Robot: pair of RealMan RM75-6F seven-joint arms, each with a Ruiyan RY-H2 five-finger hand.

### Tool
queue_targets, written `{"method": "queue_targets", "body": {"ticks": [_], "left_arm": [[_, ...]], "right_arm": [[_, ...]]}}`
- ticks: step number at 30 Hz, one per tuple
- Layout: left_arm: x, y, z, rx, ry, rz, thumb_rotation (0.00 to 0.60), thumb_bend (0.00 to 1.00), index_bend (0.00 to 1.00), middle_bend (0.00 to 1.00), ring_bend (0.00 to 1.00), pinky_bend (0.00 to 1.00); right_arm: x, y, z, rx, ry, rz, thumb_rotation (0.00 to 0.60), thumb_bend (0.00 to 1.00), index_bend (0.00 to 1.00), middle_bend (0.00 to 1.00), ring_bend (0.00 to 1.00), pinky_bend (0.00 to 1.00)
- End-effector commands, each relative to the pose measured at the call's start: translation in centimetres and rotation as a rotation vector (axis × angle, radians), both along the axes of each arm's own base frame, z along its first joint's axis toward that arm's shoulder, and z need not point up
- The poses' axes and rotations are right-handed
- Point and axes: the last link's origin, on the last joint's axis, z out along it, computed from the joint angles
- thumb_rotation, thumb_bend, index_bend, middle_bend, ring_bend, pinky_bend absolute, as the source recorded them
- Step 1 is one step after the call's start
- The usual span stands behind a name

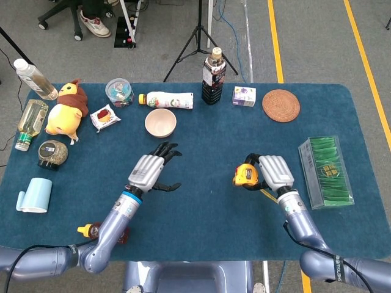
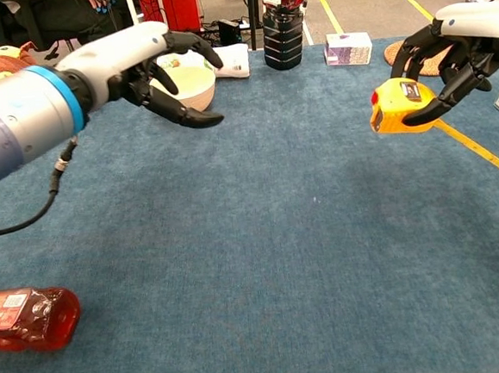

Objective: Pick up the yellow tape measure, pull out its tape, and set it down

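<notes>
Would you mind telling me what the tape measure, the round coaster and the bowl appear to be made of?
Tape measure: likely hard plastic; its yellow case looks smooth and slightly glossy.
Round coaster: probably woven rattan or cork; brown, matte, with faint concentric rings.
Bowl: cream, smooth, even finish; plastic or ceramic, the look leaves it open.
</notes>
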Motion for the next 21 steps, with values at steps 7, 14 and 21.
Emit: {"method": "queue_targets", "body": {"ticks": [7,14,21], "left_arm": [[-3.9,-0.9,5.5,0.077,0.003,0.065,0.520,0.17,0.20,0.11,0.01,0.24],[-6.4,-2.1,8.6,0.126,0.039,0.088,0.519,0.17,0.20,0.11,0.01,0.24],[-8.2,-3.0,9.5,0.130,0.049,0.123,0.518,0.17,0.20,0.11,0.01,0.24]], "right_arm": [[-1.0,-0.3,-0.5,0.010,0.036,-0.006,0.522,0.32,0.67,0.65,0.74,0.75],[-2.5,-0.6,-1.5,0.032,0.097,-0.009,0.528,0.32,0.66,0.64,0.65,0.66],[-3.6,-0.8,-2.2,0.033,0.155,0.002,0.523,0.32,0.62,0.58,0.59,0.58]]}}
